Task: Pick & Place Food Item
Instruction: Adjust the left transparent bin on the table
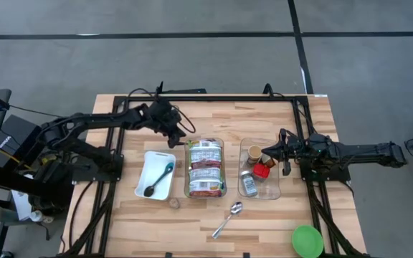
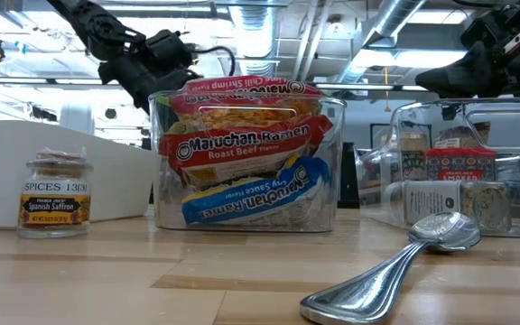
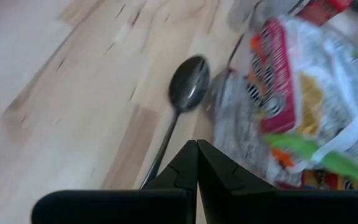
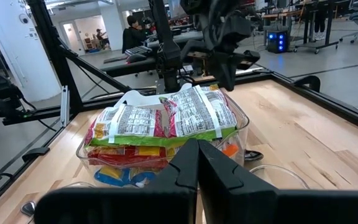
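Note:
The food items are ramen packets (image 1: 206, 169), stacked in a clear bin (image 2: 246, 153) at the table's middle. My left gripper (image 1: 180, 141) hangs shut just beyond the bin's far left corner, slanting down toward it, and touches nothing. In the left wrist view its shut fingers (image 3: 197, 158) point past the packets (image 3: 303, 93) and a spoon (image 3: 188, 84). My right gripper (image 1: 264, 153) is shut, level and pointing toward the table's left. It hovers over a clear tray of spice jars (image 1: 253, 183). The right wrist view shows the packets (image 4: 166, 121) ahead.
A white dish (image 1: 148, 165) holding a teal spoon (image 1: 160, 179) lies left of the bin. A small saffron jar (image 2: 55, 194) stands near the dish's front. A metal spoon (image 1: 228, 218) lies on the wood near the front edge. A green lid (image 1: 307, 241) sits at the front right corner.

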You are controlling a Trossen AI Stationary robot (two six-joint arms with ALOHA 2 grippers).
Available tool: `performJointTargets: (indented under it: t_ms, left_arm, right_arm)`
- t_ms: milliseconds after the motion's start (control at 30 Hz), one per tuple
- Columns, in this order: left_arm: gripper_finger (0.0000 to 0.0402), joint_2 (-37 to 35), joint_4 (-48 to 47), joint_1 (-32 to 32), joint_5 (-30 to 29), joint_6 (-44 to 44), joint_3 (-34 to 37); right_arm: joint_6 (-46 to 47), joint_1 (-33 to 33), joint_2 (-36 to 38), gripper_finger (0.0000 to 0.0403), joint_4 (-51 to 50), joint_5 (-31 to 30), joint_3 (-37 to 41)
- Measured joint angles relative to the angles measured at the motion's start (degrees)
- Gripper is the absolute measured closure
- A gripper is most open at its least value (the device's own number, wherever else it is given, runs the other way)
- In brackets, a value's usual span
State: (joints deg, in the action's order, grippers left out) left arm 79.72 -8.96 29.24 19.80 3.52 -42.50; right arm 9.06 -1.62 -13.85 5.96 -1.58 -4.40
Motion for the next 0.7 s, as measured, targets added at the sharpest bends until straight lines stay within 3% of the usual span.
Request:
performJointTargets:
  t_ms: [700]
  left_arm:
    - [0.0401, -0.1, 3.0, -8.3, -0.1, 1.7, 0.0]
  right_arm:
    - [0.0, 0.0, 0.0, 0.0402, 0.0, 0.0, 0.0]
